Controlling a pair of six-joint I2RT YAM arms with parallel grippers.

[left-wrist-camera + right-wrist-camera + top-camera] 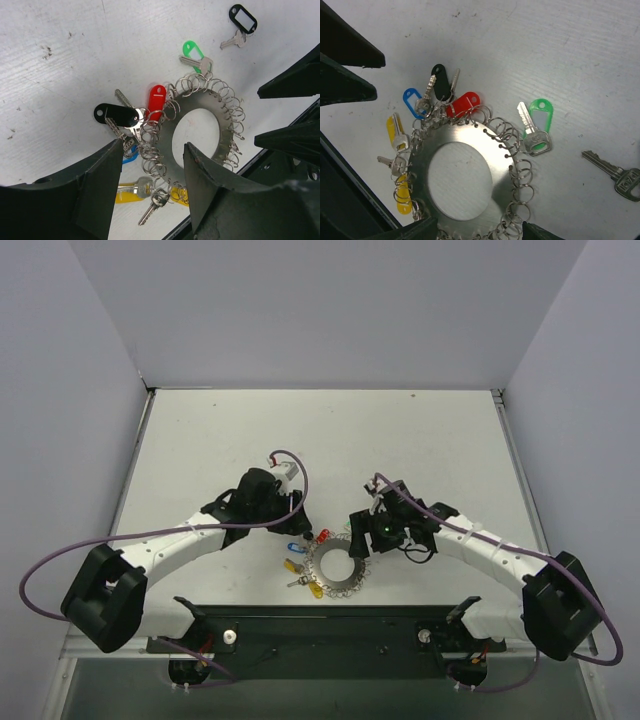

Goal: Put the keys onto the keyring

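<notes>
The keyring (pixel 322 578) is a flat silvery disc with a wide hole and small wire loops round its rim. It lies near the table's front edge. Red (pixel 156 100), black (pixel 116 115), blue and yellow (pixel 127 193) tagged keys hang at its left rim. A green-tagged key (pixel 538 125) lies against its rim; I cannot tell if it is hooked on. A black-tagged key (pixel 243 20) lies loose, apart from the ring. My left gripper (pixel 154 145) is open over the ring's rim. My right gripper (pixel 475 235) is open over the ring's opposite side.
A black rail (pixel 320 622) runs along the table's front edge just below the ring. The right gripper's fingers (pixel 295 82) show at the right in the left wrist view. The white table (pixel 320 440) stretches back to grey walls.
</notes>
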